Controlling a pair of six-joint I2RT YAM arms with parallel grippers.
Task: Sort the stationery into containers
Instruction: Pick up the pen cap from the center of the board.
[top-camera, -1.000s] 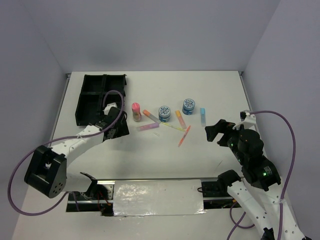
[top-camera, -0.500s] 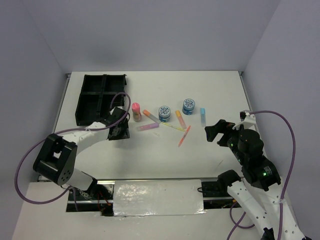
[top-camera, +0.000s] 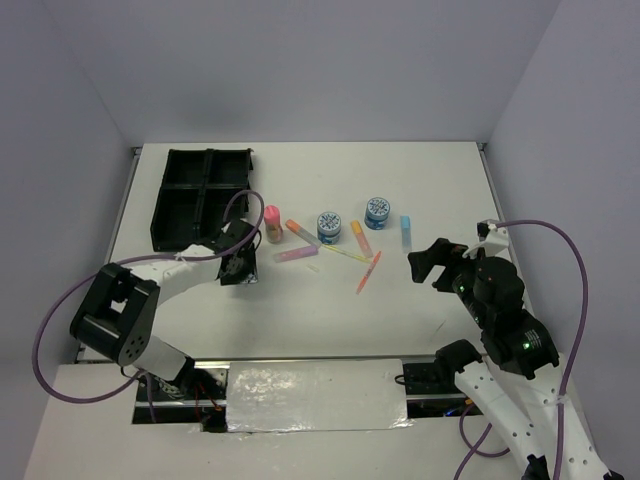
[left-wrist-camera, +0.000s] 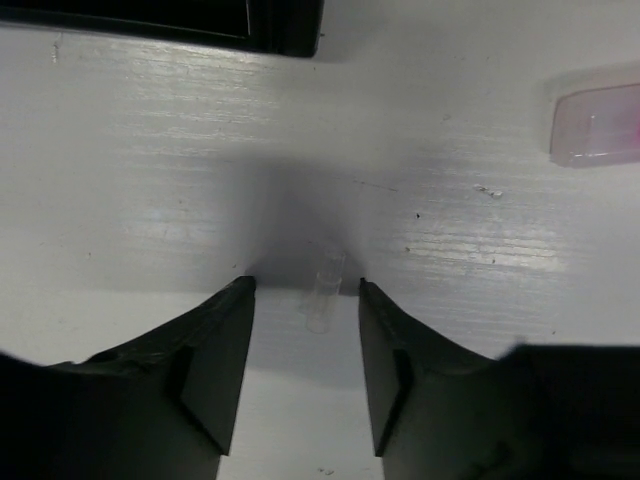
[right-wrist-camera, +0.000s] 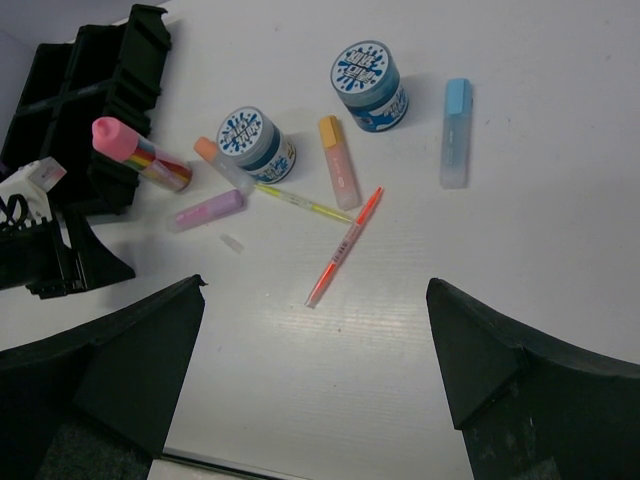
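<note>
since a second ago the left gripper has slid away from the black tray, its jaws narrowing. they stand apart over a small clear piece on the table. right of it lie the pink-capped tube, pink marker, two blue tins, pens and light-blue marker, all outside the tray. the right gripper hovers with jaws wide apart, empty.

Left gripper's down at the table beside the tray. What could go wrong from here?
1. Inside the open left gripper, the small clear piece is tiny and untouched, so closing might flick it away rather than catch it.
2. The fingertips sit right at the table; pressing lower could scrape it.
</note>
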